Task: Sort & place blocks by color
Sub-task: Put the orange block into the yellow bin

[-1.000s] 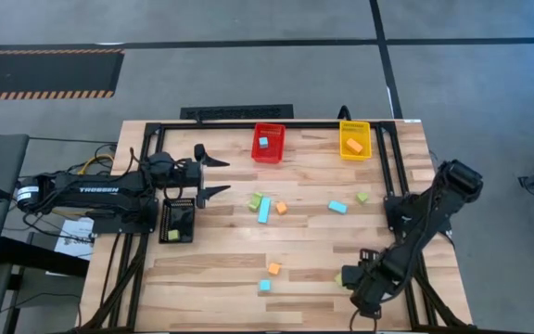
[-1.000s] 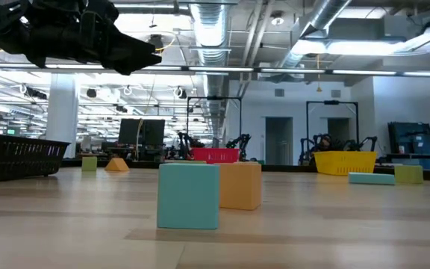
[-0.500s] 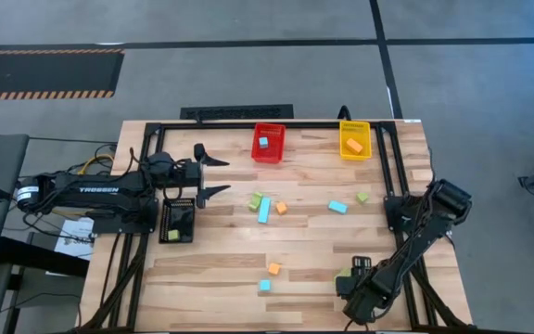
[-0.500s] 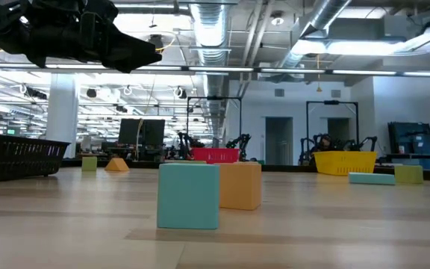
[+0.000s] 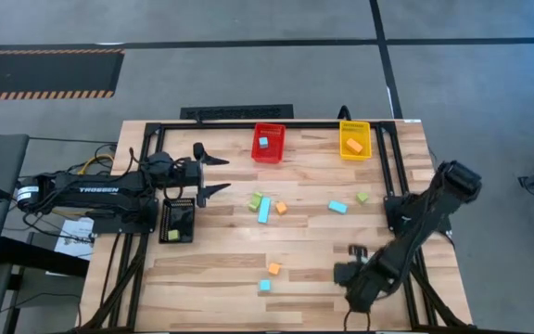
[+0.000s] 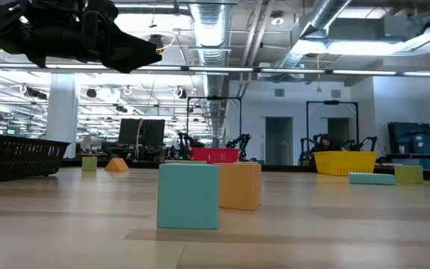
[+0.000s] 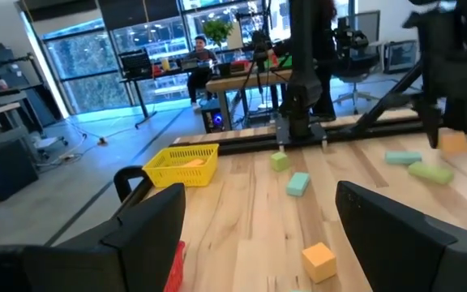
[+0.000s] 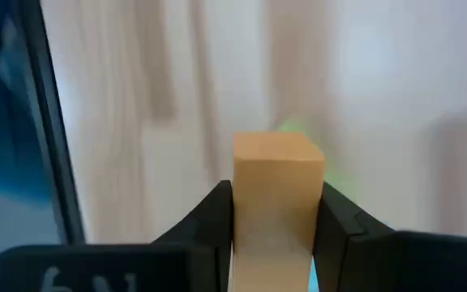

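Right gripper [image 8: 276, 212] clamps a small orange block [image 8: 277, 182] near the table's front edge; left gripper [image 5: 213, 173] waits, fingers spread, empty.

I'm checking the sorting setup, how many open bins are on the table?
3: a red mesh bin at the far edge, a yellow mesh bin right of it, a black mesh bin on the left side.

The table [image 5: 211, 269] is evenly, brightly lit from overhead. The right wrist view is heavily blurred; glare washes its background.
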You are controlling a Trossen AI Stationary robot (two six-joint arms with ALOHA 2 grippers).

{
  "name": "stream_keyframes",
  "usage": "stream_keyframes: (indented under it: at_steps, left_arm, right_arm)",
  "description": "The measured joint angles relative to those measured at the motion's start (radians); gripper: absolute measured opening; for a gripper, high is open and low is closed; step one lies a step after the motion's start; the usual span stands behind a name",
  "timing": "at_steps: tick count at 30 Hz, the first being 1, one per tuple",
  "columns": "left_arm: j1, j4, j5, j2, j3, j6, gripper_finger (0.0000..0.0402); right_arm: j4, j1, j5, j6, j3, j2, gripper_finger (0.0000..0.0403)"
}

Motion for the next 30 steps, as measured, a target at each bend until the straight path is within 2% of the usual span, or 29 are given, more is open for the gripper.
stream_keyframes:
  at_steps: [7, 10, 13, 19, 21, 26, 30]
  left_arm:
    - [0.000, 0.015, 0.000, 0.000, 0.000, -0.045, 0.0306]
    - [0.000, 0.007, 0.000, 0.000, 0.000, -0.059, 0.0306]
    - [0.000, 0.005, 0.000, 0.000, 0.000, -0.075, 0.0306]
    - [0.000, 0.004, -0.004, 0.000, 0.000, -0.105, 0.0306]
    - [0.000, 0.001, -0.004, 0.000, 0.000, -0.125, 0.0306]
    - [0.000, -0.024, -0.008, 0.000, 0.000, -0.130, 0.0306]
    - [-0.001, -0.024, -0.045, 0.000, 0.000, -0.129, 0.0306]
  right_arm:
    - [-0.025, -0.143, 0.544, -0.254, 0.002, -0.213, 0.0116]
    - [-0.035, -0.272, 0.656, -0.318, 0.002, -0.249, 0.0116]
    - [-0.076, -0.460, 0.648, -0.314, 0.002, -0.254, 0.0116]
    - [-0.219, -0.903, 0.624, -0.313, 0.001, -0.244, 0.0118]
    - [-0.242, -1.056, 0.582, -0.342, 0.000, -0.254, 0.0125]
    - [-0.148, -1.418, 0.399, -0.515, 0.001, -0.240, 0.0128]
    - [-0.012, -1.581, 0.322, -0.653, 0.002, -0.142, 0.0124]
